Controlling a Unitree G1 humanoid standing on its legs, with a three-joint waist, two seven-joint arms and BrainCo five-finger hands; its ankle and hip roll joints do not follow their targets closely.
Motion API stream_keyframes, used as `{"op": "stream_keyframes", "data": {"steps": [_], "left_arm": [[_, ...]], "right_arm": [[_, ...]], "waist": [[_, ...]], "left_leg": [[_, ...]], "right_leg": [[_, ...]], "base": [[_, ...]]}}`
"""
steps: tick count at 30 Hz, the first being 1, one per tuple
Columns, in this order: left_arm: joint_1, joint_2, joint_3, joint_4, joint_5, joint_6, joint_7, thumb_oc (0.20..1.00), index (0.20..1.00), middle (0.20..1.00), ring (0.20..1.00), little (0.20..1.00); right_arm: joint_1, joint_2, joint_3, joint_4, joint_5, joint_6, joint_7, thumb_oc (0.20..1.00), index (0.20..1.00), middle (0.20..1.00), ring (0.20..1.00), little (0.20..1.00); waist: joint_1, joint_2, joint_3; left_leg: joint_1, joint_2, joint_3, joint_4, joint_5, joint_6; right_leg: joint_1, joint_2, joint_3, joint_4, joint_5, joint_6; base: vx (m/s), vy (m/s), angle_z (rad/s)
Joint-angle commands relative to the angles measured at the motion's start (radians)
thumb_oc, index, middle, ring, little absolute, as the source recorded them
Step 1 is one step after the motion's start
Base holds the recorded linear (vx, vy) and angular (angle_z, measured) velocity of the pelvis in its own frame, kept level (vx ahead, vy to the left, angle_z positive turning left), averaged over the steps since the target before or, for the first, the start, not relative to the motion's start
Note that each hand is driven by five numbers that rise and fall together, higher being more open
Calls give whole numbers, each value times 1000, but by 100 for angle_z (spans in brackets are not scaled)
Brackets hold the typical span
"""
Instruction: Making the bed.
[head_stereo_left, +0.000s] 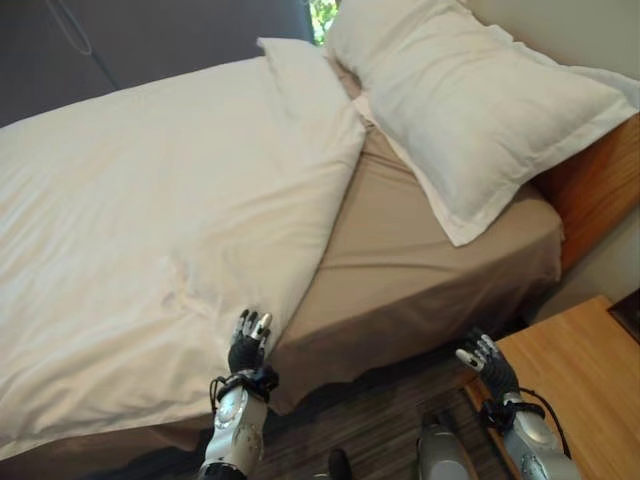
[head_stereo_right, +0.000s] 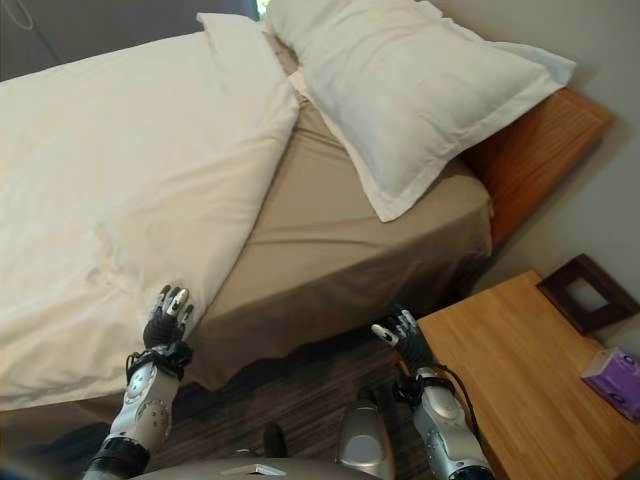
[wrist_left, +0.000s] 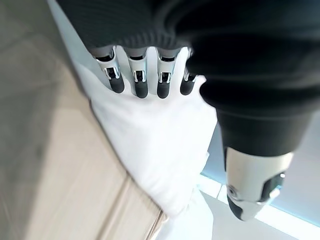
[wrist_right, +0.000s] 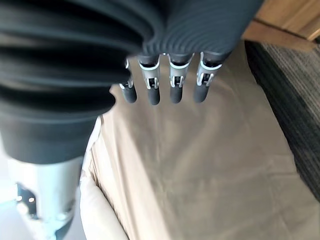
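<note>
A bed with a tan fitted sheet is seen from above, its wooden headboard at the right of the head views. A white duvet is spread over the far and left part of the bed, with its near corner folded back so that a slanting edge runs from the pillows down toward the bed's near side, leaving a strip of the tan sheet bare. A large white pillow is laid at the head of the bed, resting partly on a second pillow of which a white edge shows beneath it. The left robot hand is held at the near edge of the bed, just at the lower end of the duvet's slanting edge; its fingers are shown straight and relaxed in its wrist view, over the white cloth, with nothing held. The right robot hand is raised beside the bed's near side, close to the corner of a wooden nightstand; its fingers are extended and empty, pointing over the tan sheet. On the nightstand a dark picture frame and a purple tissue box are seen. Dark striped carpet covers the floor beside the bed.
</note>
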Motion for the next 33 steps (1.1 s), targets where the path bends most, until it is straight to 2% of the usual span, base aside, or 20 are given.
{"op": "stream_keyframes", "data": {"steps": [1, 6, 10, 13, 16, 18, 19, 20, 21, 22, 23, 24, 25, 33], "left_arm": [[-22, 71, 28, -116, 81, -43, -38, 1000, 1000, 1000, 1000, 1000], [-28, 99, 39, -198, 80, -41, -84, 1000, 1000, 1000, 1000, 1000], [-37, 132, 26, -241, 113, -24, -87, 1000, 1000, 1000, 1000, 1000], [-66, 232, 7, -314, 179, 7, -124, 1000, 1000, 1000, 1000, 1000], [-149, 366, 32, -310, 243, 6, -108, 1000, 1000, 1000, 1000, 1000], [-233, 465, 77, -203, 268, 2, -49, 1000, 1000, 1000, 1000, 1000], [-236, 465, 75, -201, 267, 1, -49, 1000, 1000, 1000, 1000, 1000], [-317, 547, 97, -61, 280, 7, -1, 1000, 1000, 1000, 1000, 1000], [-322, 548, 94, -57, 279, 5, -2, 1000, 1000, 1000, 1000, 1000], [-361, 579, 96, 17, 289, 12, 17, 1000, 1000, 1000, 1000, 1000], [-448, 661, 88, 167, 322, 38, 37, 1000, 1000, 1000, 1000, 1000], [-488, 684, 83, 234, 316, 40, 48, 1000, 1000, 1000, 1000, 1000], [-567, 727, 58, 384, 328, 66, 45, 1000, 1000, 1000, 1000, 1000], [-722, 760, -1, 628, 321, 91, 35, 1000, 1000, 1000, 1000, 1000]], "right_arm": [[-46, -9, 21, -41, 32, -49, 47, 1000, 1000, 1000, 1000, 1000], [-69, -49, 17, -58, -4, -48, 71, 1000, 1000, 1000, 1000, 1000], [-77, -47, 9, -49, 27, -44, 77, 1000, 1000, 1000, 1000, 1000], [-80, -59, 11, -46, 31, -31, 102, 1000, 1000, 1000, 1000, 1000], [-97, -66, 36, -13, 19, -17, 123, 1000, 1000, 1000, 1000, 1000], [-86, -74, 56, -19, 15, -7, 151, 1000, 1000, 1000, 1000, 1000], [-86, -73, 56, -19, 15, -7, 152, 1000, 1000, 1000, 1000, 1000], [-69, -84, 57, -31, 25, -4, 164, 1000, 1000, 1000, 1000, 1000], [-69, -83, 56, -32, 25, -4, 164, 1000, 1000, 1000, 1000, 1000], [-59, -85, 57, -31, 31, -4, 170, 1000, 1000, 1000, 1000, 1000], [-39, -88, 55, -30, 42, -5, 179, 1000, 1000, 1000, 1000, 1000], [-31, -90, 55, -32, 48, -6, 180, 1000, 1000, 1000, 1000, 1000], [-22, -94, 58, -32, 56, -8, 180, 1000, 1000, 1000, 1000, 1000], [-12, -103, 51, -27, 84, -16, 173, 1000, 1000, 1000, 1000, 1000]], "waist": [[11, -43, -38], [26, -31, -73], [23, -24, -78], [20, -15, -79], [20, -10, -79], [19, -6, -80], [19, -7, -79], [14, -3, -77], [14, -4, -76], [12, -3, -75], [4, 1, -70], [-2, 3, -67], [-11, 5, -57], [-37, 2, -5]], "left_leg": [[1, -8, -15, 37, 23, -94], [17, 2, -39, 23, 31, -109], [25, 8, -47, 13, 36, -113], [28, 9, -47, 10, 38, -117], [27, 12, -50, 10, 39, -121], [27, 13, -51, 10, 40, -124], [27, 12, -52, 10, 40, -124], [25, 15, -53, 10, 41, -127], [25, 14, -53, 10, 41, -127], [24, 16, -53, 10, 41, -127], [20, 18, -47, 10, 43, -130], [17, 20, -45, 10, 44, -132], [8, 24, -39, 10, 46, -134], [-51, 36, -19, 10, 60, -142]], "right_leg": [[120, 30, -6, -158, 84, -17], [200, 43, -40, -225, 68, -36], [225, 50, -45, -239, 60, -43], [233, 52, -41, -239, 57, -44], [239, 54, -43, -243, 54, -45], [239, 56, -45, -245, 55, -44], [240, 56, -46, -245, 55, -44], [239, 56, -51, -247, 56, -41], [240, 56, -51, -247, 56, -41], [240, 57, -52, -247, 56, -39], [236, 59, -52, -251, 58, -35], [232, 59, -52, -251, 61, -34], [222, 61, -50, -252, 63, -30], [147, 72, -32, -254, 86, -25]], "base": [[40, -80, 37], [91, -86, 19], [44, -41, 18], [19, -15, 2], [7, -8, 2], [17, -17, 7], [7, -17, 3], [0, 0, 0], [0, 0, 0], [0, 0, 0], [-3, -2, -7], [-30, 4, -7], [-37, 6, -1], [-57, 16, -2]]}}
